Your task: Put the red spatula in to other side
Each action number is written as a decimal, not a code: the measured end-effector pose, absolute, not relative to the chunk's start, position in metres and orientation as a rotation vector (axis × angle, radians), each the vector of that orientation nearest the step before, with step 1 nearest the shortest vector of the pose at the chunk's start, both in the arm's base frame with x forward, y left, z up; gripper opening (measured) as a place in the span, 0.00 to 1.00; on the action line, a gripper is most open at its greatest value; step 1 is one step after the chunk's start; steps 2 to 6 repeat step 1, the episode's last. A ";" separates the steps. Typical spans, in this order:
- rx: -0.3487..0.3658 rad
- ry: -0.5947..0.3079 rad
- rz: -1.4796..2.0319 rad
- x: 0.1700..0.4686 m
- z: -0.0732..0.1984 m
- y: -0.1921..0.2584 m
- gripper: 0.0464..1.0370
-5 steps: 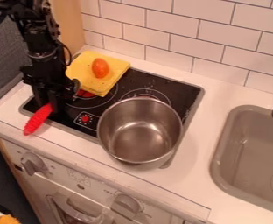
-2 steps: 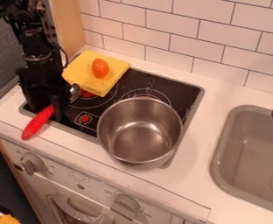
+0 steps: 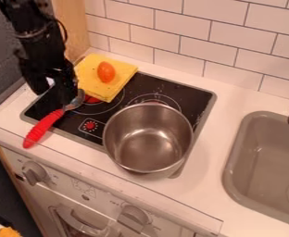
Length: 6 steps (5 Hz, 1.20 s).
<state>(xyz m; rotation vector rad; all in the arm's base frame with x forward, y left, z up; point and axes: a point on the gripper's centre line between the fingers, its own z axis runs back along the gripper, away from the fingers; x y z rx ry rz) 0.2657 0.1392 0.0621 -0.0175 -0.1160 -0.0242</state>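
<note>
Camera view: looks nearly finished, with red spatula (image 3: 43, 129) lying ungripped at nine o'clock from pot (image 3: 147, 143), near parted fingers of gripper (image 3: 53, 96) at ten o'clock, and probably needs only withdrawal.

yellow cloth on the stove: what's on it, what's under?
On it: one orange-red oval item. Under the yellow cloth: the black cooktop runs in beneath its edge; anything else there is covered.
</note>
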 end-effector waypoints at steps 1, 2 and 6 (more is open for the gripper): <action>-0.006 -0.117 -0.045 0.270 0.065 0.137 0.96; -0.006 -0.117 -0.045 0.270 0.065 0.137 0.96; -0.006 -0.117 -0.045 0.270 0.065 0.137 0.96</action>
